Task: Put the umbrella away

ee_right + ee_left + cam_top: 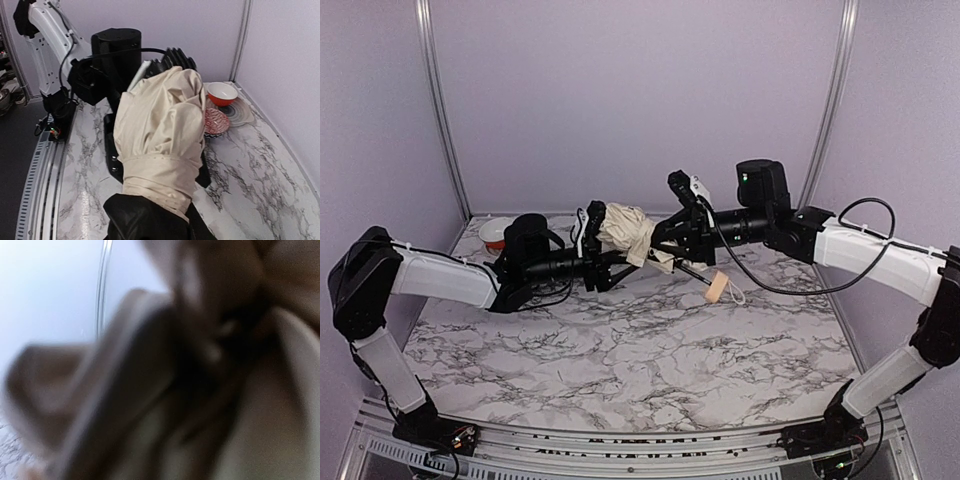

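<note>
The small folding umbrella, with cream cloth, a thin black stick and a little tan wooden knob, was up in the air between the two arms, over the back part of the white and grey marble bench. The knob hung in the air, well above the bench. The right tool looked pinched narrow around the bunched cloth by the stick, holding the umbrella. The left tool was at the puffy top end, and its own camera was all blurry, but it was wide open, not gripping. The umbrella was likely light. Its cloth looked soft and slippery, so it would probably slide and bunch up. The thin ribs could bend. The stiff stick or hard knob seemed the best place to hold.
</note>
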